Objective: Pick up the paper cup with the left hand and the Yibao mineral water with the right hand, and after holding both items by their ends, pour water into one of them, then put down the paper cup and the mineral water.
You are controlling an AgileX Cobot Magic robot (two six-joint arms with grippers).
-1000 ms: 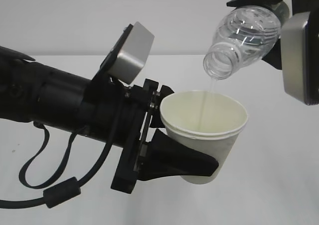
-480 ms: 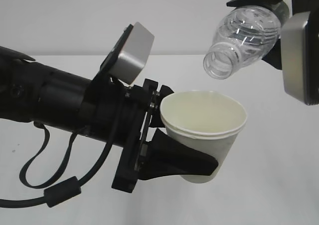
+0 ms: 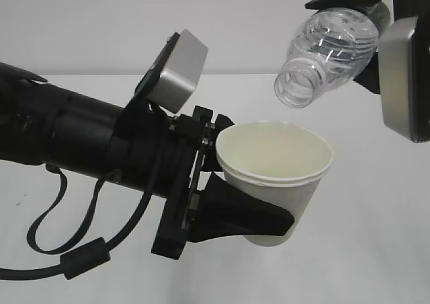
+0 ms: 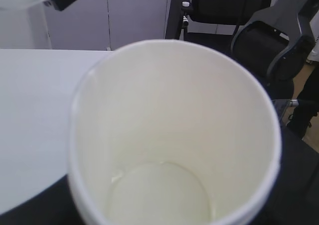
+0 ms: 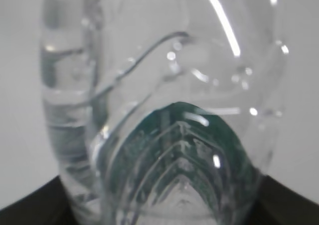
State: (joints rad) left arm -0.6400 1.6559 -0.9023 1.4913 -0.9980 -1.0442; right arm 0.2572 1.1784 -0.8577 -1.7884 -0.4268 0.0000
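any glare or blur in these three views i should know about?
Exterior view: even, soft light, sharp on the paper cup and the tilted Yibao mineral water. Left wrist view: cup interior fills the frame, slightly soft; bottle at top edge is a blur. Right wrist view: bottle too close, out of focus, with streak glare and refraction distorting the green label.

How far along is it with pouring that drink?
Pouring looks paused: the left claw holds the paper cup in the air with a little water at its bottom. The right claw holds the Yibao mineral water tilted, mouth down over the cup, with no stream visible. Left to do: finish pouring, tip the bottle upright and set both down on the table.
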